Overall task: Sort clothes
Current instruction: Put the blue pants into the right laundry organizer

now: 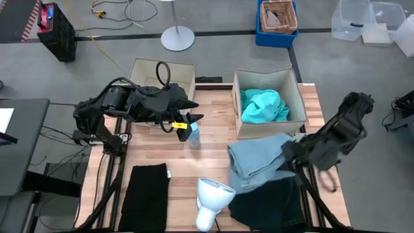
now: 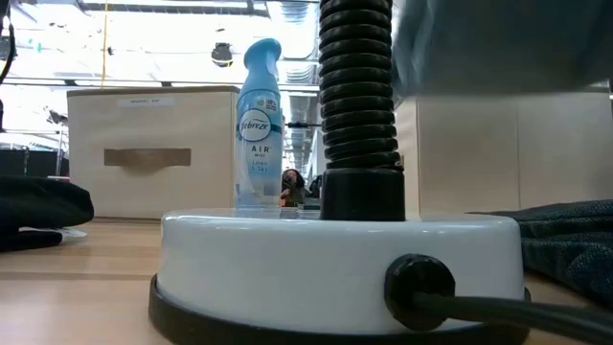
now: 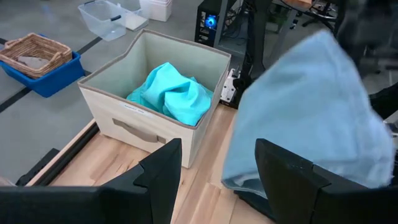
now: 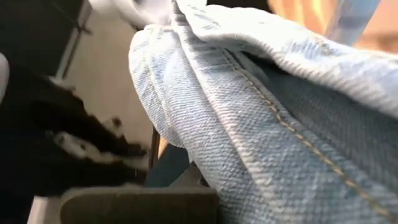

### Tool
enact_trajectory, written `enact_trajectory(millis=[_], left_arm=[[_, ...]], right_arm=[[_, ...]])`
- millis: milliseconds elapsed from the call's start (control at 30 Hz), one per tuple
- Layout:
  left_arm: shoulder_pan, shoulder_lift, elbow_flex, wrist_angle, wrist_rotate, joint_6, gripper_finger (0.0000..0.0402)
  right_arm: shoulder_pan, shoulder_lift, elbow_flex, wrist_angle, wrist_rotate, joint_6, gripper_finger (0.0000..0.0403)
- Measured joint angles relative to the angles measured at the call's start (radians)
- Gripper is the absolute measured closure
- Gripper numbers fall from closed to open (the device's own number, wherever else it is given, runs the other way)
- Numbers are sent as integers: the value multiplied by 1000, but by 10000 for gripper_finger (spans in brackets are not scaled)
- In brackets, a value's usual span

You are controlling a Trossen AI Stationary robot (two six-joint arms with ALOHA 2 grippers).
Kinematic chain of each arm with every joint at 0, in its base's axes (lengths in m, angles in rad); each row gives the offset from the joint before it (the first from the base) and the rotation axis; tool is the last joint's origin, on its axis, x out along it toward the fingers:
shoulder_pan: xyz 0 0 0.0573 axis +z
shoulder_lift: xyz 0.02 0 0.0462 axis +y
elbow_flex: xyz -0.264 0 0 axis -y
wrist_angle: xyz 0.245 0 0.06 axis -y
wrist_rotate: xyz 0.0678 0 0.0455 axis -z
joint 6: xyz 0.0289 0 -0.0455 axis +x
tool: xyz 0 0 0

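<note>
My right gripper (image 1: 291,150) is shut on the grey-blue garment (image 1: 259,158), which is raised in front of the right beige box (image 1: 299,97). The garment also shows in the left wrist view (image 3: 311,106) and the low view (image 2: 498,38). A turquoise garment (image 1: 264,105) lies inside that box. A black garment (image 1: 145,194) lies flat at the near left. A dark teal-black garment (image 1: 268,204) lies at the near right. My left gripper (image 1: 194,110) is open and empty in front of the left beige box (image 1: 162,71), with its fingers (image 3: 161,180) pointing toward the right box. My right gripper holds the grey-blue garment at its right side (image 1: 284,147). Several folds with a stitched seam (image 4: 280,124) bunch right at the fingers (image 4: 137,202). The garment hangs below the gripper with its lower edge (image 3: 249,180) well above the table.
A small blue spray bottle (image 1: 193,134) stands upright just near of my left gripper and also shows in the low view (image 2: 259,125). A white lamp-like stand (image 1: 213,197) with a black ribbed neck (image 2: 359,96) sits at the near middle of the table.
</note>
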Motion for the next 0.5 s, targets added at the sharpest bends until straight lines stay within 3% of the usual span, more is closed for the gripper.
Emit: enact_trajectory(millis=[300, 500], left_arm=[[0, 0, 0, 0, 0, 0, 203], [0, 0, 0, 0, 0, 0, 203]], right_arm=[[-61, -73, 120, -11, 206, -152, 376], [-157, -79, 180, -84, 276, -238, 376]])
